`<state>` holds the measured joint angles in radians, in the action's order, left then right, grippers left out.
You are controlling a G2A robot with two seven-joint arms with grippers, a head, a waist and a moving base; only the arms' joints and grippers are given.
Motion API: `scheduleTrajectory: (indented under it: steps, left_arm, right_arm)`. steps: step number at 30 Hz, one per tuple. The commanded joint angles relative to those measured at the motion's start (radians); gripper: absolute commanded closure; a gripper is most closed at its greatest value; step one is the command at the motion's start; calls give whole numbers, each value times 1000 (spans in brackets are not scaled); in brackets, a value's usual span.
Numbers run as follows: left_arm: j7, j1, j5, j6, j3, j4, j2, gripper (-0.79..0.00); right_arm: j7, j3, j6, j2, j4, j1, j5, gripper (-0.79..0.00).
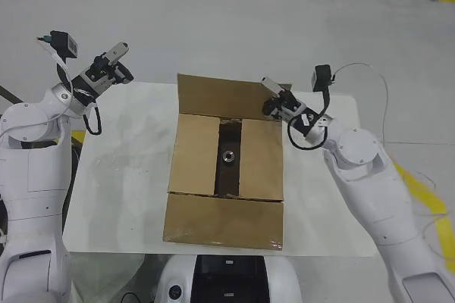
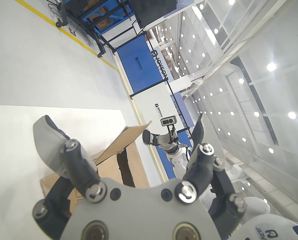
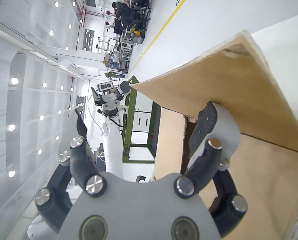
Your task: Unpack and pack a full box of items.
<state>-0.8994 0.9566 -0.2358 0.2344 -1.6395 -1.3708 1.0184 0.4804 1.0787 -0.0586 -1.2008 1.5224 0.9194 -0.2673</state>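
The box [image 1: 197, 151] sits mid-tabletop [image 1: 129, 174], its inner flaps parted. At ten o'clock the left gripper [image 1: 121, 64] hangs released and empty. At one o'clock the right gripper [image 1: 271, 97] is spread, with one of its fingers [image 3: 204, 123] against the far flap [image 1: 212, 95].

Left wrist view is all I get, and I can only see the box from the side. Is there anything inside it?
Observer: Yes. From above, a small round grey thing lies in the dark gap between the side flaps of the box.
Operator: Is the other gripper grabbing that flap that sticks up?
Observer: No. The right gripper is open. One finger rests against the far flap and the other is clear of it.
Operator: Is the flap nearest the robot open too?
Observer: Yes. The near flap is folded outward and lies flat.
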Motion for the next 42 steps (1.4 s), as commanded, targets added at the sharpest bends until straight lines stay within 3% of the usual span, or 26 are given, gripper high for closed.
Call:
scheduleTrajectory:
  steps: [1, 21, 42]
  left_arm:
    - [0, 0, 0, 0, 0, 0, 0, -785]
    - [0, 0, 0, 0, 0, 0, 0, -785]
    - [0, 0, 0, 0, 0, 0, 0, -785]
  right_arm:
    - [-18, -16, -13, -6, -26, -29, 19, -785]
    - [-102, -135, -24, -69, -316, -200, 129, -785]
    - [-42, -173, -72, -115, -465, -284, 150, -785]
